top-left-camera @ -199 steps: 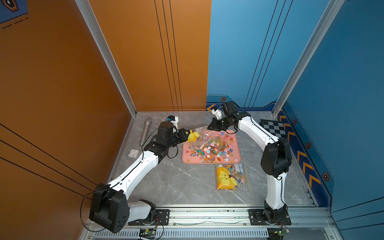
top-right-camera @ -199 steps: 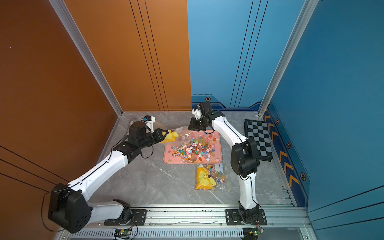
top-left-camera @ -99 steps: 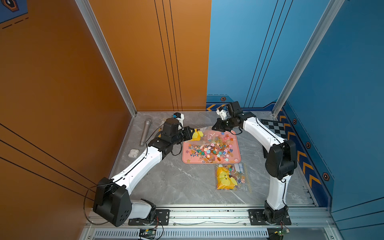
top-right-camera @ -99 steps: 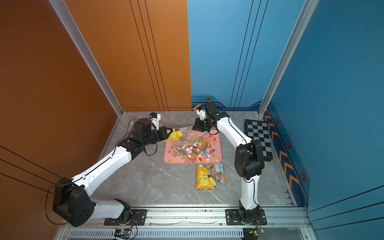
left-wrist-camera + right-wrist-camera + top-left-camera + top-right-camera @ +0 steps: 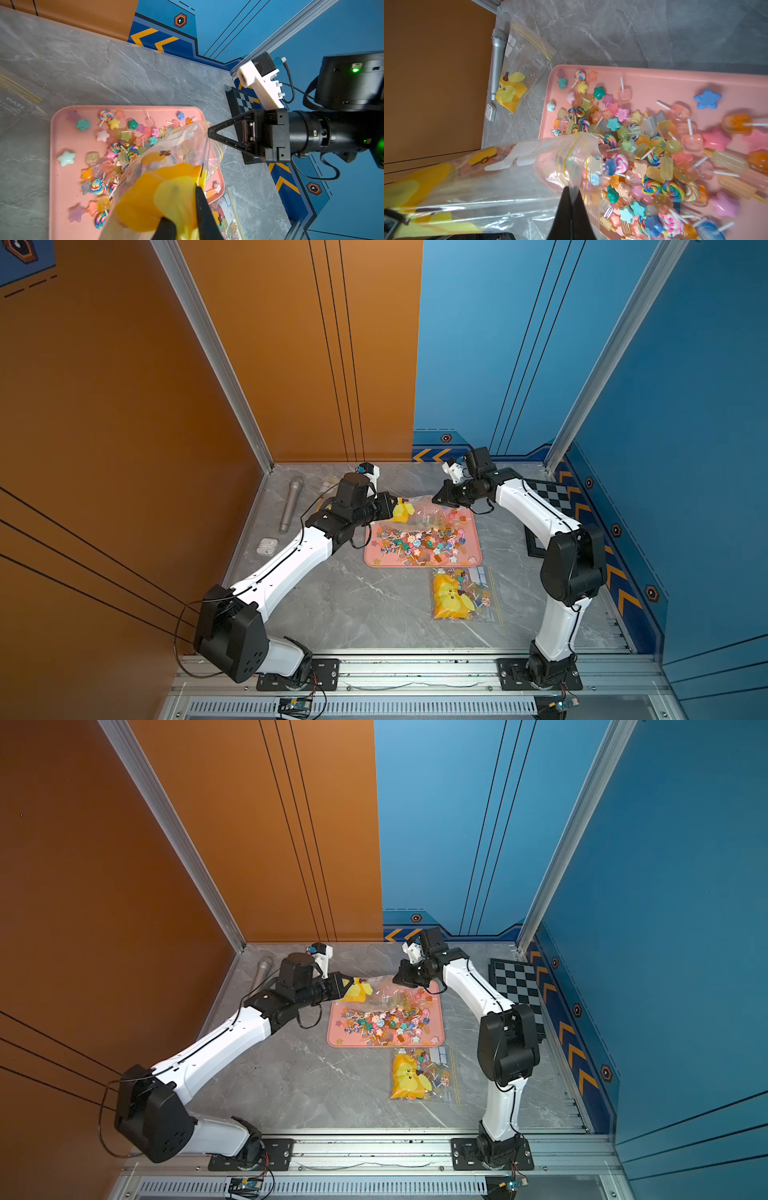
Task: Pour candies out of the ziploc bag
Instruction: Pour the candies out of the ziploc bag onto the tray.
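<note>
**Position.** The clear plastic ziploc bag with a yellow duck print (image 5: 415, 512) is slung between both arms. It hangs over the upper left edge of the pink rectangular plastic tray (image 5: 60, 187), upper centre of the frame in both top views.

**Left tool** (image 5: 390, 507): narrow, clamped on the yellow printed bottom end of the bag.

**Right tool** (image 5: 436, 498): fully closed, pinching the mouth by the yellow zip lines. The right wrist view shows film caught between its fingers (image 5: 561, 216).

**Contents.** The small multicoloured candies (image 5: 419, 541) are stars, swirl lollipops on white sticks and translucent lolly shapes. They lie heaped on the tray by the mouth. Some colour shows through the film near the mouth, but I cannot tell whether it is inside the bag or beneath it.

**Handling (judgement).**
- The film looks thin, limp and slick, with stiffness only at the zip ridge and bottom seam, so those are the places to hold.
- At the mouth, take one lip only. Pinching both would shut it.
- The bottom end probably needs to sit above the mouth for the rest to slide out.
- A nearly empty bag weighs little and is likely to cling and fold.
- The candies look hard, light and smooth. They should roll and bounce, and the stick ones may jam crosswise in the mouth.

**Also present.** A second, full duck-print bag (image 5: 461, 597) lies flat on the grey marble-look tabletop (image 5: 353, 605), lower right of the tray. Its lumpy load would probably shift when lifted.
</note>
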